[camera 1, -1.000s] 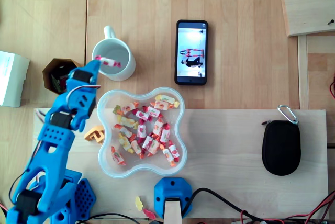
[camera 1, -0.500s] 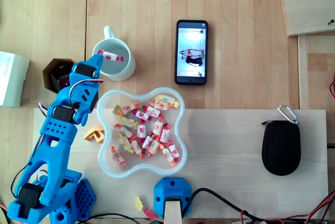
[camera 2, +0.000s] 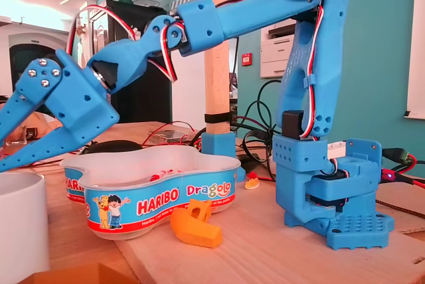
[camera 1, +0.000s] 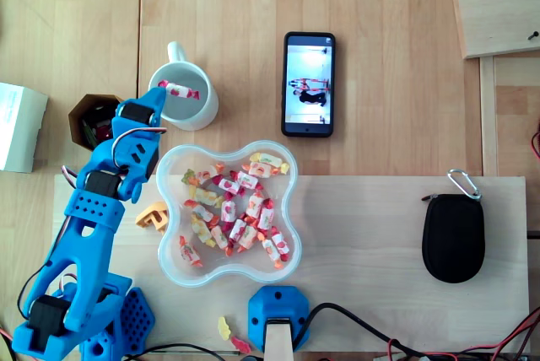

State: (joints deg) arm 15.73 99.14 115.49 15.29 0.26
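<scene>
My blue gripper [camera 1: 154, 95] hovers at the left rim of a white mug [camera 1: 205, 106] in the overhead view. A red-and-white wrapped candy [camera 1: 179, 89] is held at the fingertips, over the mug. In the fixed view the gripper [camera 2: 5, 143] stands above the mug [camera 2: 20, 231]. Just below the mug sits a clear clover-shaped tub [camera 1: 166, 177] holding several wrapped candies [camera 1: 232, 209]; its wall reads Haribo [camera 2: 166, 199].
An orange plastic piece [camera 1: 153, 215] lies left of the tub. A phone [camera 1: 309, 84] lies right of the mug, a black pouch [camera 1: 453, 237] far right. A brown cup [camera 1: 94, 118] and white box [camera 1: 18, 126] sit left. A loose candy [camera 1: 226, 329] lies near the blue mount [camera 1: 277, 315].
A second ago the candy was at my fingertips over the mug; it is still there and the gripper has stayed at the left rim. Nothing moved in the last half second.
</scene>
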